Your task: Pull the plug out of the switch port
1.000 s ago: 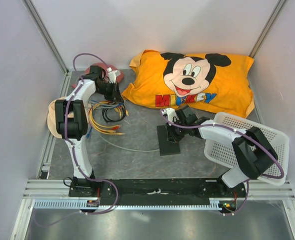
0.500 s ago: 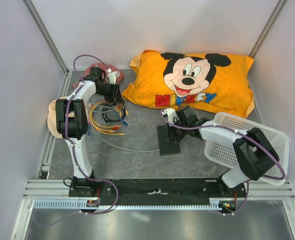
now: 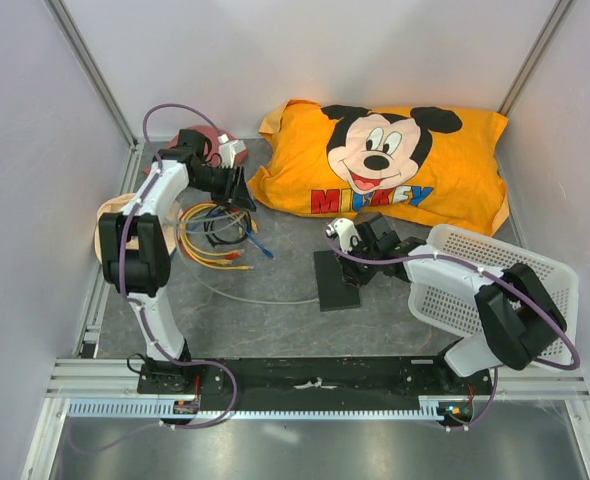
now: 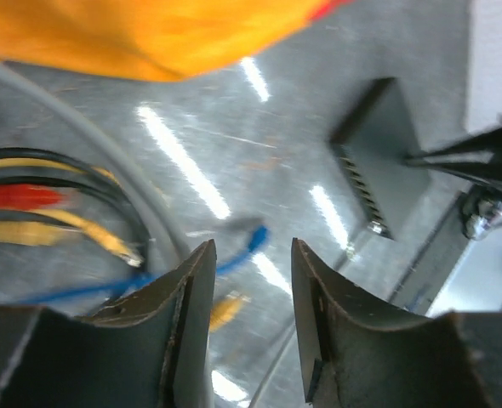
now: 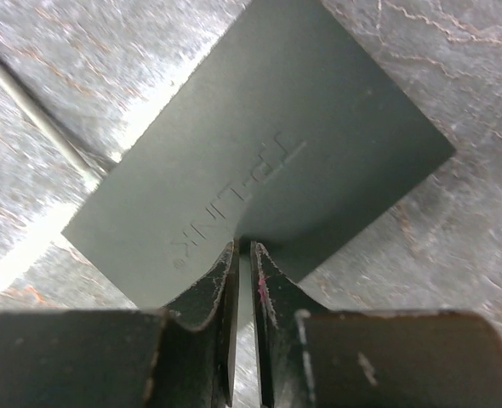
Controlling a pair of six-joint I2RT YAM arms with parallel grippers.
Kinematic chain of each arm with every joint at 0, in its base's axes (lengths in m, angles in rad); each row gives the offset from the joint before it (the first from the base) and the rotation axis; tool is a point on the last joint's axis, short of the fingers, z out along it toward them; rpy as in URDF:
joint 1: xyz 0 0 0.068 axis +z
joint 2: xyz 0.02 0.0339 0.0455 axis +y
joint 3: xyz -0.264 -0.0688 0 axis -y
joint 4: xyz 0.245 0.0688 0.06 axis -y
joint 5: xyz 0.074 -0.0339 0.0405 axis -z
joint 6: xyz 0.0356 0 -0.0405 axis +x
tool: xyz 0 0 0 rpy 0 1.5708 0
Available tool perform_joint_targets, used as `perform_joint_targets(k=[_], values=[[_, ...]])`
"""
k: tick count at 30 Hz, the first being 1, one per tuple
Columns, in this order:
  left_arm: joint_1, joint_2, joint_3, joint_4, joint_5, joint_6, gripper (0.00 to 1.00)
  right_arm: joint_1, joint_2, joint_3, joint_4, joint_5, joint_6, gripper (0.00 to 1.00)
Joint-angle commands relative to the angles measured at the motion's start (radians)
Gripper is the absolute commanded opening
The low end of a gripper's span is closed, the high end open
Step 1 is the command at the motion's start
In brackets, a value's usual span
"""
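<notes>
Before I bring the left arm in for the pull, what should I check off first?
1. Right gripper bracing the TP-Link switch: ok, shut tips on its top face.
2. Left gripper ready: ok, open, gripping nothing.
3. Blue cable clear of the switch: ok, its plug lies loose on the table.
4. Grey cable unplugged: not ok, it runs into the switch's edge.
5. Which port holds it: cannot tell.

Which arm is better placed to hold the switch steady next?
Likely right: the right tool rests nearly shut at the edge of the switch. The left tool hangs open over the loose cables, apart from the switch.
</notes>
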Motion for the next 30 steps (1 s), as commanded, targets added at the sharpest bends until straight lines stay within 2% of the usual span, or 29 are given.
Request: perform_joint_targets(k=[1,2,3,4,5,6,7,9,11,16,18,22,25,30], values=[[-0.036,-0.131,0.010,-0.111,0.053,0.068,0.50,-0.005,-0.023,0.056,-0.055,0.041,-0.073,0.18],[-0.055,-0.151,0.000,-0.134,0.022,0.097,0.52,-0.005,-0.017,0.067,-0.063,0.037,-0.065,0.19],[-0.119,-0.189,-0.012,-0.175,-0.028,0.134,0.52,-0.005,-0.002,0.082,-0.075,0.031,-0.055,0.19],[-0.159,-0.214,-0.032,-0.195,-0.162,0.208,0.53,-0.005,0.001,0.089,-0.075,0.026,-0.010,0.19],[-0.199,-0.234,-0.087,-0.209,-0.224,0.238,0.54,-0.006,0.001,0.093,-0.076,0.018,0.005,0.19],[-0.268,-0.260,-0.114,-0.220,-0.264,0.258,0.54,-0.005,-0.006,0.107,-0.081,0.003,0.016,0.19],[-0.289,-0.266,-0.134,-0.246,-0.283,0.269,0.54,-0.005,-0.011,0.113,-0.081,0.004,0.018,0.19],[-0.314,-0.266,-0.176,-0.250,-0.239,0.243,0.54,-0.006,-0.021,0.130,-0.078,0.035,0.030,0.20],[-0.316,-0.264,-0.216,-0.209,-0.120,0.179,0.55,-0.008,-0.028,0.144,-0.084,0.040,0.028,0.26],[-0.317,-0.272,-0.332,-0.038,0.065,0.036,0.53,-0.011,-0.028,0.213,-0.167,0.035,-0.019,0.31],[-0.319,-0.263,-0.351,0.004,0.077,0.019,0.53,-0.009,-0.017,0.241,-0.242,0.018,-0.083,0.32],[-0.322,-0.231,-0.380,0.111,0.068,-0.045,0.53,-0.011,-0.005,0.250,-0.300,0.003,-0.113,0.36],[-0.354,-0.192,-0.362,0.124,0.053,-0.043,0.53,-0.008,-0.008,0.222,-0.268,-0.014,-0.084,0.41],[-0.394,-0.172,-0.345,0.109,0.043,-0.039,0.54,-0.006,-0.072,0.118,-0.190,-0.002,-0.065,0.41]])
